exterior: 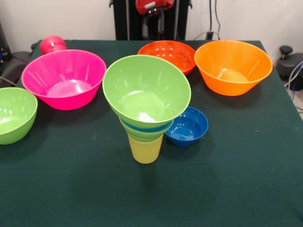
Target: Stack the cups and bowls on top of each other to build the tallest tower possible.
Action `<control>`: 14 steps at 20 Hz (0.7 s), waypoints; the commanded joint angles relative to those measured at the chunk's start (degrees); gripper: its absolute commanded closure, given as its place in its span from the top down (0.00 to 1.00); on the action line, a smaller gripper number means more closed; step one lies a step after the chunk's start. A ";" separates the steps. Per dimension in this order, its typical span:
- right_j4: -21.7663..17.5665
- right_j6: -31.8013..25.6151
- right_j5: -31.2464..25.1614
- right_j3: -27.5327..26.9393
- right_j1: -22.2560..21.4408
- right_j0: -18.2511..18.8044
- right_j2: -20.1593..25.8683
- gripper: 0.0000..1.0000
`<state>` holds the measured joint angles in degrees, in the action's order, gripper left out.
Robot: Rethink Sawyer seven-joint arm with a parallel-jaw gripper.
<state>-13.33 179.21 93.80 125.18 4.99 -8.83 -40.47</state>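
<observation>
- Tower [146, 113]: yellow cup [145, 150] as base, nested bowls above, large lime green bowl [147, 90] on top; stands mid-worktop [71, 189].
- Dark blue bowl [188, 126]: just beside the tower.
- Pink bowl [64, 78], orange-red bowl [168, 53], orange bowl [233, 66]: loose behind.
- Second green bowl [14, 114]: at one edge.
- Red cup [52, 44]: behind the pink bowl.
- Gripper [154, 9]: at the top edge; state of jaws cannot be told.

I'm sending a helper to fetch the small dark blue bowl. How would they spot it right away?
Find the tower on the yellow cup mid-table. The dark blue bowl sits on the cloth against its right side, in front of the orange bowl. It is the smallest bowl and the only dark blue one standing alone.
</observation>
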 commanded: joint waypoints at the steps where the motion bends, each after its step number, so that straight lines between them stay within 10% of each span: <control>1: -5.28 -2.68 -21.54 2.08 10.82 -0.97 8.06 1.00; 14: -5.38 -2.34 -21.44 1.67 12.00 -1.92 7.55 1.00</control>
<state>-13.33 179.21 90.57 122.94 7.73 -9.47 -41.62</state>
